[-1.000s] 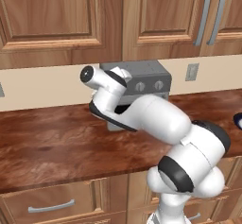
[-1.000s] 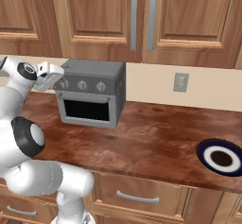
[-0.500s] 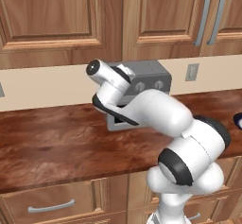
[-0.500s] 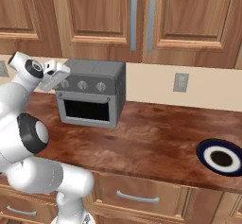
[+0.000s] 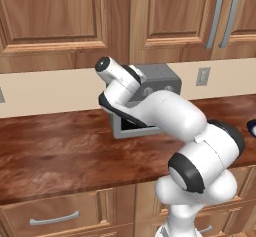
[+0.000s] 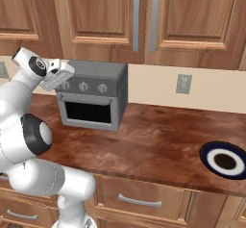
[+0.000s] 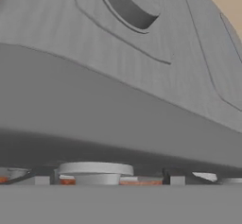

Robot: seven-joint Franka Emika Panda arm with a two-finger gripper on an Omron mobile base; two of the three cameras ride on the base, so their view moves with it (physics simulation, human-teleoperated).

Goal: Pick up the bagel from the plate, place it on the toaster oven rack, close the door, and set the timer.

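Observation:
The grey toaster oven (image 6: 98, 73) stands at the back of the counter, its door (image 6: 89, 112) shut against the front. Its dark window hides the rack and the bagel. Three round knobs (image 6: 84, 86) sit in a row above the door. My gripper (image 6: 68, 72) is at the oven's upper left corner, right by the leftmost knob. Its fingers do not show clearly enough to judge their spacing. The hand view looks close along the grey control panel, with one knob (image 7: 128, 4) near the top. The dark blue plate (image 6: 207, 151) lies far right with nothing on it.
The wooden counter (image 6: 153, 135) stretches from the oven to the plate. Wall cabinets (image 6: 144, 15) hang above the oven and a socket (image 6: 183, 83) sits on the wall behind. In the left base view my arm (image 5: 170, 116) covers most of the oven.
My hand has swung right and slightly up, from beside the oven's left side to its knob row. Oven, door and plate have not moved.

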